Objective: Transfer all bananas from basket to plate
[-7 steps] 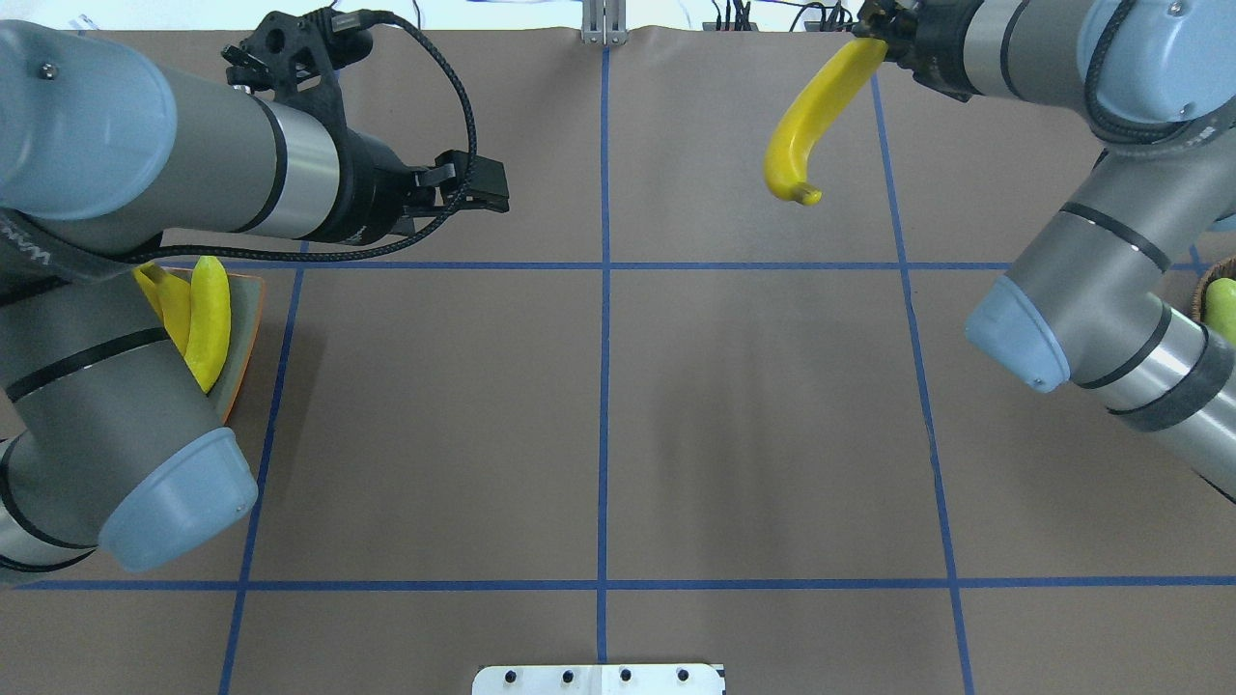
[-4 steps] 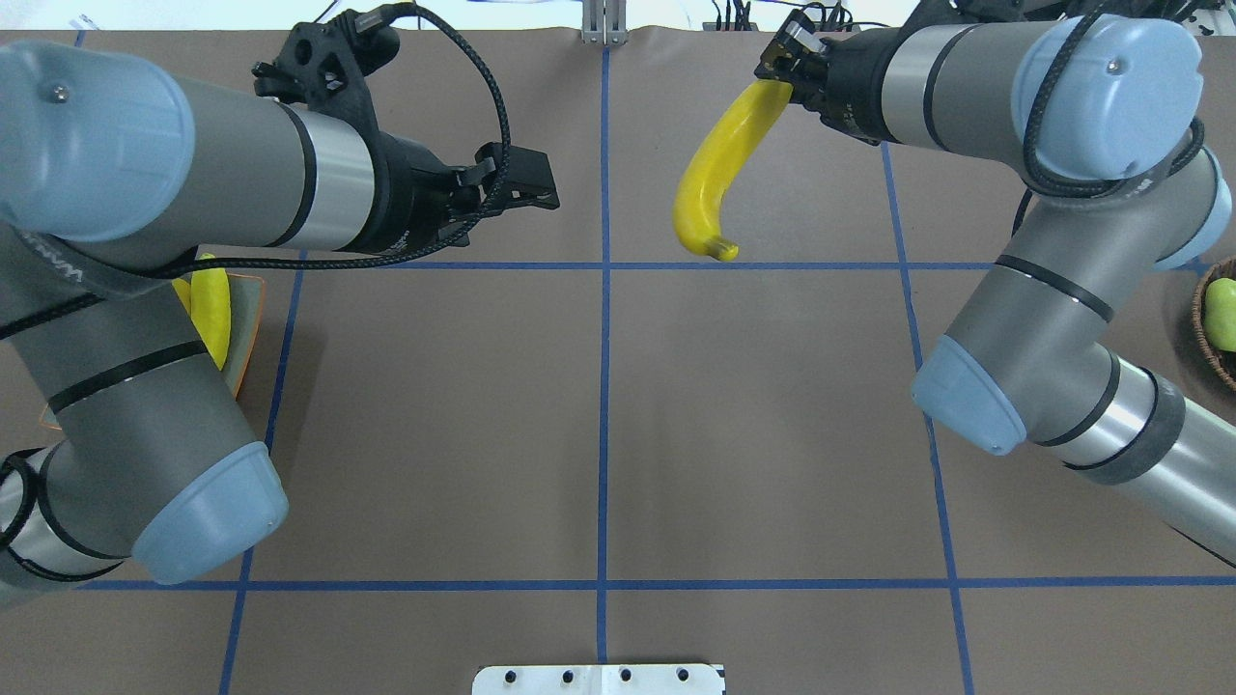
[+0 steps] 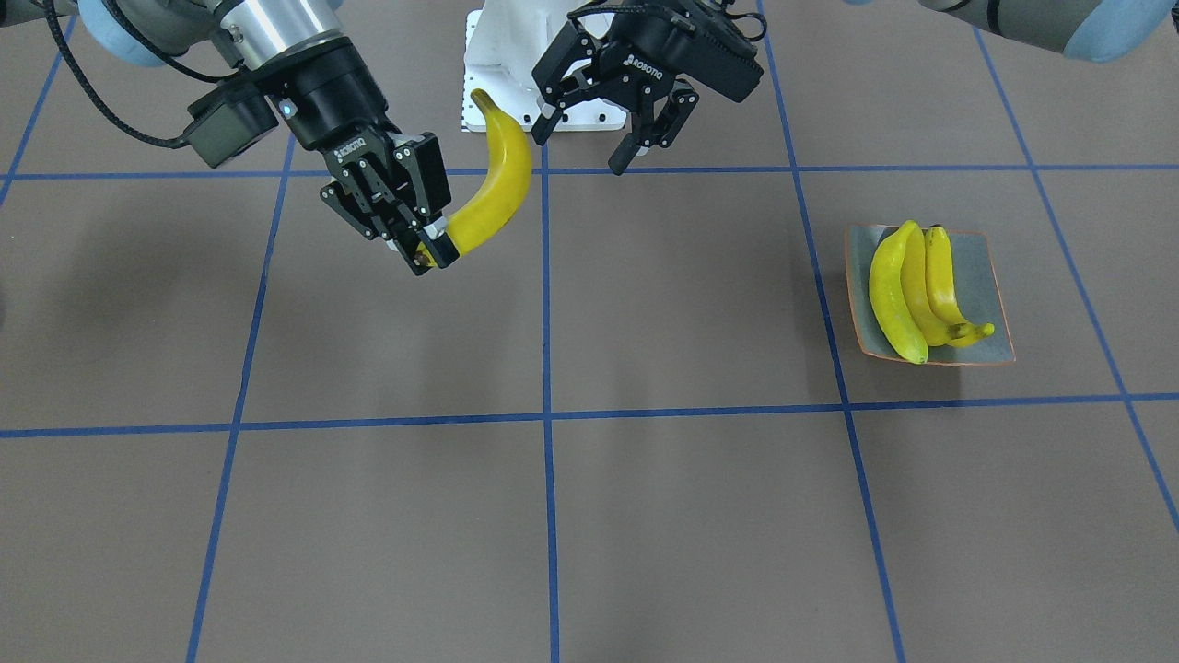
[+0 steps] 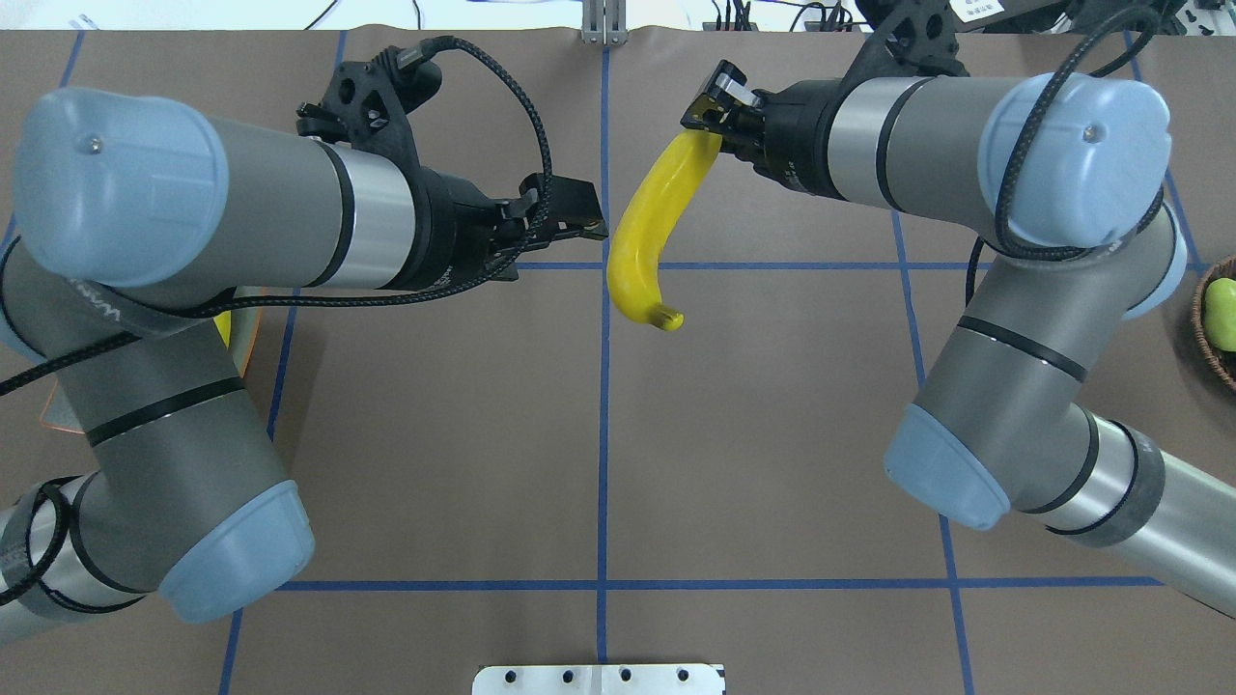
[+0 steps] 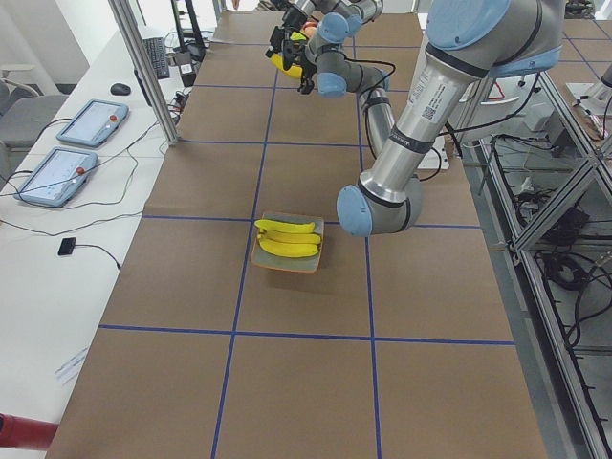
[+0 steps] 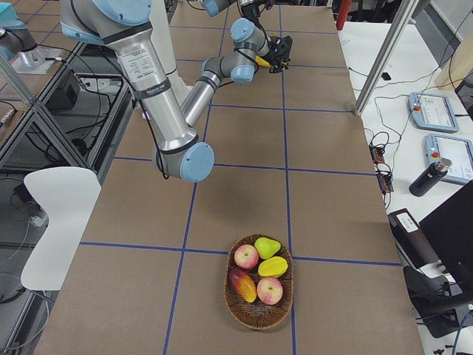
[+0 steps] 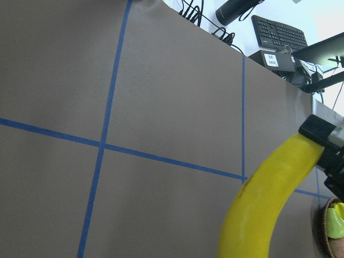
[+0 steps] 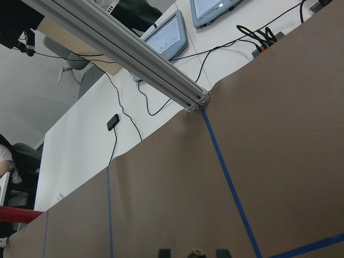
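A yellow banana [image 4: 649, 227] hangs over the middle of the table, and my right gripper [image 4: 710, 118] is shut on its far end. In the front-facing view that gripper [image 3: 426, 250] pinches the banana [image 3: 493, 189] at its lower tip. My left gripper [image 3: 580, 147] is open with nothing in it, close beside the banana, and my left gripper [image 4: 582, 220] nearly touches it in the overhead view. Three bananas [image 3: 907, 290] lie on the square plate [image 3: 978, 267]. The basket [image 6: 255, 314] holds apples, a pear and other fruit.
From overhead my left arm covers most of the plate [image 4: 249, 333]. The basket's rim [image 4: 1202, 323] shows at the right edge of the table. Blue tape lines divide the brown table. A white mounting plate [image 4: 599, 679] sits at the near edge.
My right arm has carried the banana leftward and nearer, to the table's centre line. My left arm has reached rightward toward it, gripper open throughout.
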`<state>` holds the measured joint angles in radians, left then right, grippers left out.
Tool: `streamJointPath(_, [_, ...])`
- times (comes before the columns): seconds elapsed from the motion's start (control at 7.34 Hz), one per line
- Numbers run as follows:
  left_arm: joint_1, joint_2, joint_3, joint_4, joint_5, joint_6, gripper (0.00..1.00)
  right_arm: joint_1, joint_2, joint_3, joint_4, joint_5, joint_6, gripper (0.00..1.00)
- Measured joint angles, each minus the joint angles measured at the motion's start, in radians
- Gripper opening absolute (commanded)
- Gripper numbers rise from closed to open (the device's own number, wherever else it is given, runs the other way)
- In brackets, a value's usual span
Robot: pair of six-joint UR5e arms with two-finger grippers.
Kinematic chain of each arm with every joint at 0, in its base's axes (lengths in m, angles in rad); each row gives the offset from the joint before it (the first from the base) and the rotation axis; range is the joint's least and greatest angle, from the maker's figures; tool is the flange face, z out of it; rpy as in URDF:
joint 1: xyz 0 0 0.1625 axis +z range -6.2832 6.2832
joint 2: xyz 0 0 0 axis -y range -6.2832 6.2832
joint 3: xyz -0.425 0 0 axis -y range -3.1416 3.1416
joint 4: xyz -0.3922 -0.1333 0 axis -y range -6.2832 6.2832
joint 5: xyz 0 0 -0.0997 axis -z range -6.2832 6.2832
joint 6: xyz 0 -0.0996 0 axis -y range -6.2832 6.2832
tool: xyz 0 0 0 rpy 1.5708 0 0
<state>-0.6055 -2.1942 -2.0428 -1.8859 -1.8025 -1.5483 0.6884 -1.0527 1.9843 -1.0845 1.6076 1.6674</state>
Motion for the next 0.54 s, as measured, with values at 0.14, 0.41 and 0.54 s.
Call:
streamJointPath(0.14, [0.005, 0.000, 0.000, -0.007, 0.000, -0.003, 1.00, -0.020, 0.004, 0.011, 0.000, -0.001, 0.000, 0.00])
streamJointPath(0.41, [0.013, -0.001, 0.000, -0.016, 0.000, -0.004, 1.00, -0.050, 0.020, 0.018, 0.001, -0.004, 0.000, 0.00])
streamJointPath(0.54, [0.019, -0.001, 0.000, -0.021, 0.000, -0.003, 1.00, -0.059, 0.024, 0.021, 0.002, -0.003, -0.001, 0.00])
